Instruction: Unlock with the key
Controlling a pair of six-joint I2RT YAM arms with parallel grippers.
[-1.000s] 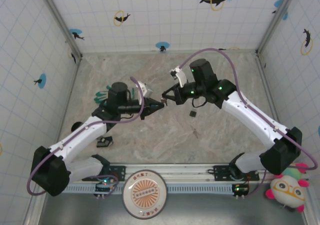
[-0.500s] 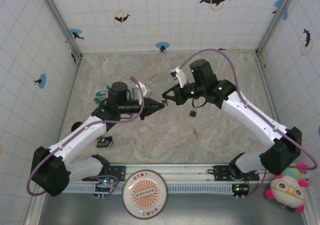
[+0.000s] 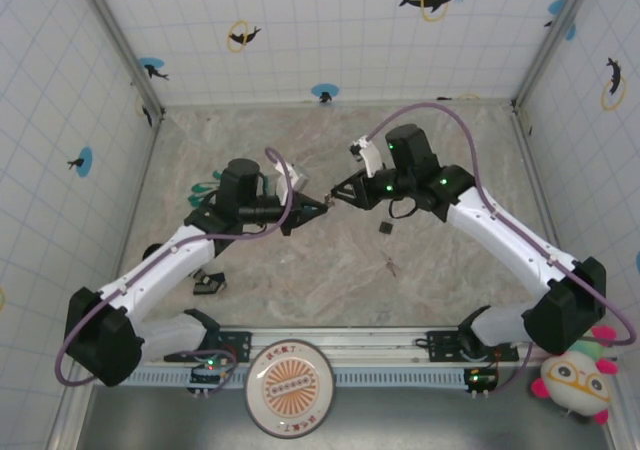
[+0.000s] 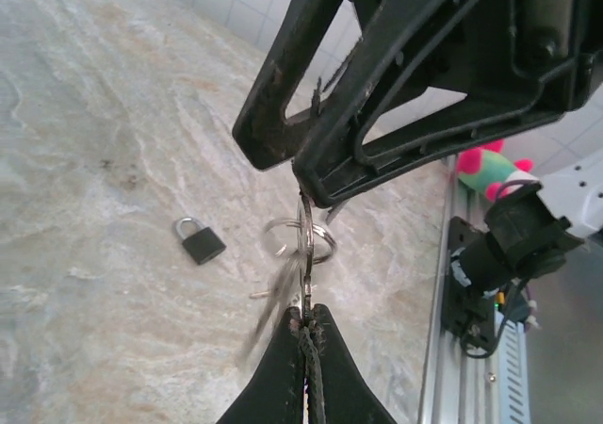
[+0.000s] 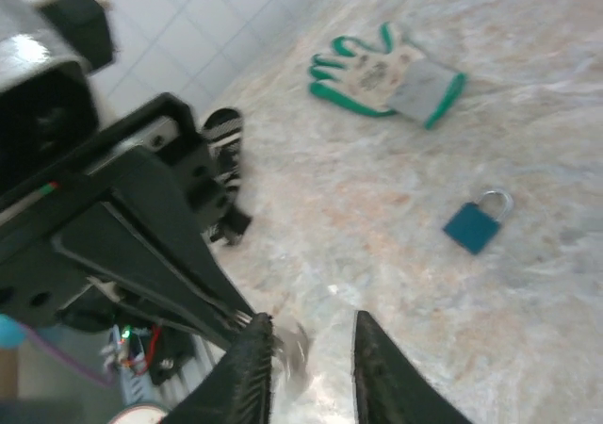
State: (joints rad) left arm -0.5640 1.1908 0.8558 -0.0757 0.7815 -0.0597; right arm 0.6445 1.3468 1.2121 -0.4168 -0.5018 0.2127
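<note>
Over the marble tabletop (image 3: pixel 300 300), the left tool (image 3: pixel 316 209) and right tool (image 3: pixel 337 195) meet tip to tip, with small keys (image 3: pixel 327 202) between them. A dark padlock (image 3: pixel 385 228) lies just below the right tool. A green glove (image 3: pixel 203 188) lies beside the left arm.

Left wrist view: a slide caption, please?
Left gripper holds a key ring up to the right gripper; padlock lies on the table.

From above and behind the bases, far off, looking down on the whole worktop (image 3: pixel 300 140). From the left wrist, close and low, facing the right tool (image 4: pixel 290 168) and the near rail (image 4: pixel 438 349). From the right wrist, close, facing the left tool (image 5: pixel 236 313) and the glove (image 5: pixel 386 71). Shared by the first two: the padlock (image 3: pixel 385 228).
</note>
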